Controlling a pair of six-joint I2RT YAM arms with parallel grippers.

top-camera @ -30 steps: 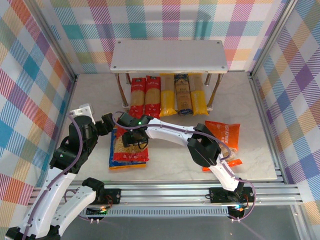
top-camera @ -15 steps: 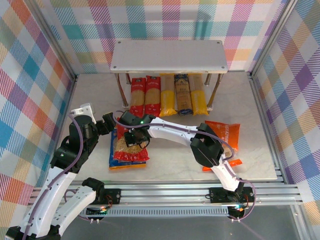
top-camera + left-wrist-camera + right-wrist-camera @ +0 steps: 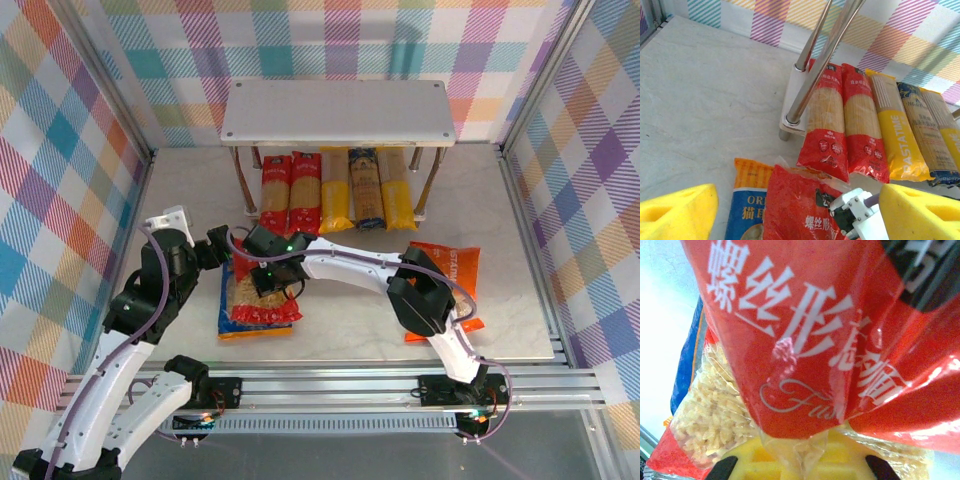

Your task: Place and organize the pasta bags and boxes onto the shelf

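A red bag [image 3: 262, 303] lies on top of a blue-and-orange bag [image 3: 228, 300], left of the table's middle. My right gripper [image 3: 266, 280] is shut on the red bag [image 3: 830, 340]; its clear film is pinched between the yellow pads [image 3: 765, 462]. My left gripper [image 3: 222, 250] stands open just left of the bags' far end, above the red bag [image 3: 795, 205] and the blue-and-orange bag [image 3: 747, 200]. Several pasta boxes [image 3: 335, 190] lie side by side under the shelf [image 3: 338, 110]: two red [image 3: 825, 120], yellow [image 3: 897, 135] and dark blue [image 3: 925, 135]. An orange bag [image 3: 450, 268] lies to the right.
The shelf's thin metal legs [image 3: 815, 65] stand just beyond the bags' far end. Checked walls and aluminium frame rails [image 3: 130, 150] close in the marble table [image 3: 190, 190] on three sides. My right arm [image 3: 350, 265] stretches leftward across the table's middle.
My right gripper has shut on the red bag's upper part, and the bag has bunched and shifted slightly. The left arm has barely moved.
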